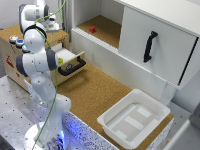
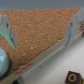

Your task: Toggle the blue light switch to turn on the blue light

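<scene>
Upper left of the exterior view: we see the small round blue light switch (image 1: 19,43) on the wooden box (image 1: 12,60), beside an orange-red button (image 1: 12,38); white arm (image 1: 37,55) crowds it. Pincer (image 1: 51,22) opening: fully open.

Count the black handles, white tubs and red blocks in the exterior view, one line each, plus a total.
Black handles: 2
White tubs: 1
Red blocks: 1
Total: 4
</scene>
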`<action>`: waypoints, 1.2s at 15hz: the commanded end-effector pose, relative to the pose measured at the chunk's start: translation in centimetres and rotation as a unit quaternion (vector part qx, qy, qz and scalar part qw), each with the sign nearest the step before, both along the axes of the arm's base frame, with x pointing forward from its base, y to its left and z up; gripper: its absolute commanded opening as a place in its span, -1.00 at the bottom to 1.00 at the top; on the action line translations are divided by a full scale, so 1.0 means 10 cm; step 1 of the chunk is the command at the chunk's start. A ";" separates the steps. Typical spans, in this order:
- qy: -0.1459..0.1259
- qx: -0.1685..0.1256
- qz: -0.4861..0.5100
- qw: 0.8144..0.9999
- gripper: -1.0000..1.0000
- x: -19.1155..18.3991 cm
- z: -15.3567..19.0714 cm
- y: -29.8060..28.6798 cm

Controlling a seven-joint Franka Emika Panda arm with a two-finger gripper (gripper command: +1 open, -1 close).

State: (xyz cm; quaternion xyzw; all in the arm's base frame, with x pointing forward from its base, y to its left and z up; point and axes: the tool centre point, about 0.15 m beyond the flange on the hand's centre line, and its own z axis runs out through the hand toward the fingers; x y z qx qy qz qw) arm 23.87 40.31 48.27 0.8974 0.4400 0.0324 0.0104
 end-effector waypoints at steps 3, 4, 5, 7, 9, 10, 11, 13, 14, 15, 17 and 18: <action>0.000 -0.054 -0.059 0.997 1.00 -0.56 0.27 0.76; 0.002 -0.056 -0.056 0.997 1.00 -0.65 0.28 0.88; 0.007 -0.051 -0.054 0.997 1.00 -0.71 0.29 0.98; 0.004 -0.046 -0.044 0.998 -1.00 -0.78 0.30 1.17; -0.003 -0.052 -0.036 0.998 -1.00 -0.84 0.31 1.33; -0.004 -0.057 -0.033 0.998 -1.00 -0.87 0.30 1.38; -0.004 -0.055 -0.036 0.998 -1.00 -0.87 0.30 1.40; -0.004 -0.063 -0.043 0.997 -1.00 -0.90 0.24 1.43; -0.003 -0.062 -0.042 0.997 -1.00 -0.92 0.22 1.45; -0.004 -0.058 -0.043 0.997 -1.00 -0.93 0.19 1.45; -0.003 -0.052 -0.050 0.997 -1.00 -0.92 0.11 1.44; -0.001 -0.051 -0.051 0.997 -1.00 -0.90 0.08 1.44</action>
